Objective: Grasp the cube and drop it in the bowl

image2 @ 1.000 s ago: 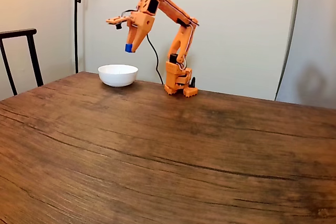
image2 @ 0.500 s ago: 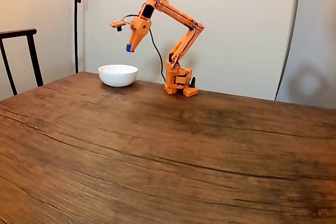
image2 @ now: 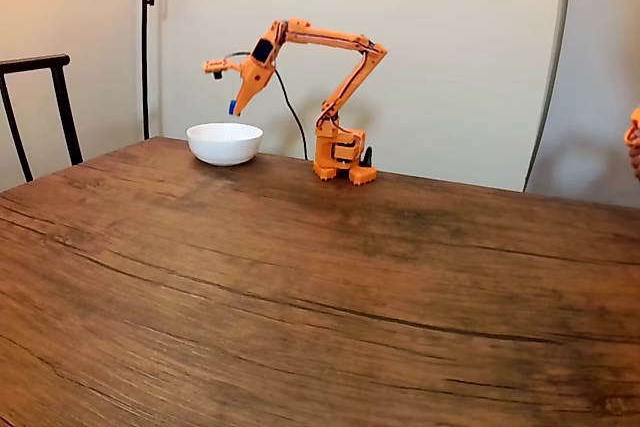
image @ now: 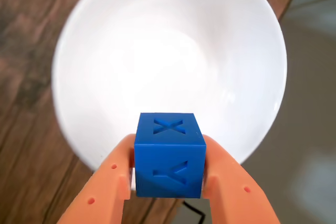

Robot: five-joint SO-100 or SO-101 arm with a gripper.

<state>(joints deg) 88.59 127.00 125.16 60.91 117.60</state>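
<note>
The broad dark-grained wooden table [image2: 330, 297] ran from the near edge to the far wall, and the orange jointed arm [image2: 335, 97] stood on it at the far side, reaching out to the left in the fixed view. The plain round glossy white bowl [image2: 224, 143] sat at the far left of the table, just left of the arm's base. The orange two-finger gripper [image: 169, 174] pointed down, its jaws narrowed against two opposite sides of the small bright-blue cube [image: 169, 156], which hung in the air clear of the bowl. In the wrist view the cube lay over the bowl's near rim, with the open basin [image: 173, 61] stretching away beyond it. By that view, a release would probably land inside, though close to the edge.
</note>
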